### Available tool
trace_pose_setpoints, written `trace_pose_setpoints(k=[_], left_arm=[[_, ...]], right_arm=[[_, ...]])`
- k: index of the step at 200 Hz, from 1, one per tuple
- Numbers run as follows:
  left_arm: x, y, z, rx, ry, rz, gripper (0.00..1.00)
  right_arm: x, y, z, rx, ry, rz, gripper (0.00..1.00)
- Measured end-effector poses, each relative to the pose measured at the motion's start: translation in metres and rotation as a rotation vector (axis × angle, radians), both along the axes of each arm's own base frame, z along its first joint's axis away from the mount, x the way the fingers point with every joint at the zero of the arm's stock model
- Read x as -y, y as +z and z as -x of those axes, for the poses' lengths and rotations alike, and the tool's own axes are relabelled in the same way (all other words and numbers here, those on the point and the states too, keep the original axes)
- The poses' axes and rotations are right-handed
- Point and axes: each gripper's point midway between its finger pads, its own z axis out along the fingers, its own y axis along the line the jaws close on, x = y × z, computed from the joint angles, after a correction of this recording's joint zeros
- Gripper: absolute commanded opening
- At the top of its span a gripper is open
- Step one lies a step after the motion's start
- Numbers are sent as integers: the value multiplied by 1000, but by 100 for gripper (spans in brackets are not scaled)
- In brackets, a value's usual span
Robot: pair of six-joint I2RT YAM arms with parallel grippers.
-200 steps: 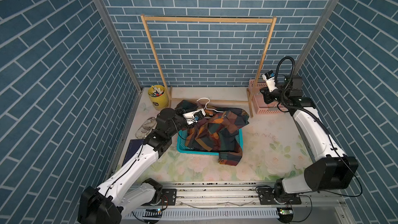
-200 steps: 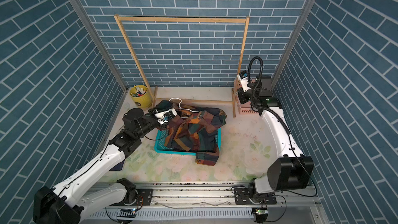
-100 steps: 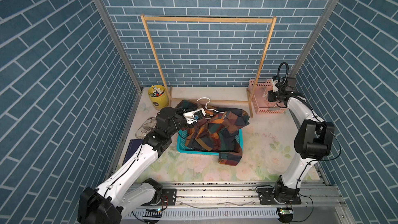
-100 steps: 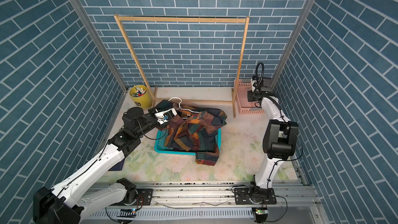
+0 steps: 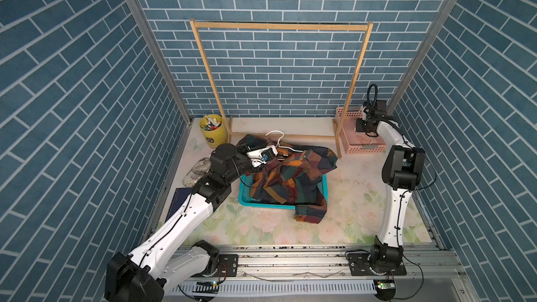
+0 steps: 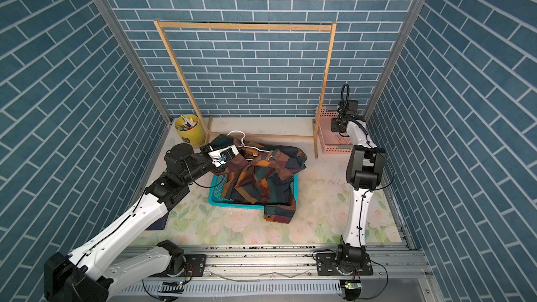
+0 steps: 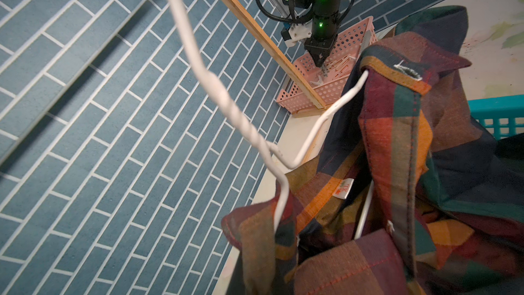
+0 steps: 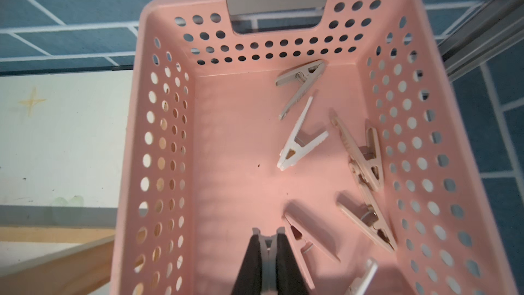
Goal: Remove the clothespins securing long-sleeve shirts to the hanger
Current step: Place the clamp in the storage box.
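I read right gripper (image 8: 268, 232) pinched shut on a grey clothespin (image 8: 268, 262), low inside pink basket (image 8: 133, 137). There are loose clothespins (image 8: 300, 137) on its floor. Left gripper (image 5: 268, 156) is closed, can't tell on what, by shirt (image 5: 290, 178) and hanger (image 5: 276, 137), well apart from basket.

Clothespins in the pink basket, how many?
7. Six plastic clothespins lie in the pink perforated basket: one by the handle wall, one central, two along one side, one beside the right gripper, one cut off at the edge. One seems gripped. More may hide.
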Motion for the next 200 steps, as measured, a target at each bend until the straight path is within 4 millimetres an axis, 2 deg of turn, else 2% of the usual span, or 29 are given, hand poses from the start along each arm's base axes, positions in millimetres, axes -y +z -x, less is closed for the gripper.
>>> trace_pose_setpoints(k=[15, 33, 68, 111, 132, 157, 166, 180, 200], left_arm=[[0, 1, 0, -3, 0, 1, 0], [0, 3, 0, -3, -3, 3, 0], [1, 2, 1, -11, -6, 3, 0], [1, 1, 2, -21, -6, -1, 0], [1, 3, 1, -21, -9, -1, 0], [3, 5, 1, -20, -15, 1, 0], [3, 5, 1, -23, -17, 0, 0], [4, 6, 0, -30, -20, -3, 0], [4, 8, 1, -38, -27, -5, 0]], right_arm=[[-1, -9, -3, -27, -2, -5, 0], [-3, -22, 5, -82, -3, -7, 0], [-5, -32, 13, -133, -8, -14, 16], [-6, -39, 20, -149, -27, -30, 42], [-6, -34, 25, -148, -27, -30, 45], [-7, -1, 31, -81, -27, -29, 48], [-7, 16, 36, -46, -25, -29, 54], [-9, 50, 48, 31, -20, -36, 61], [-16, 102, 69, 159, 7, -60, 62]])
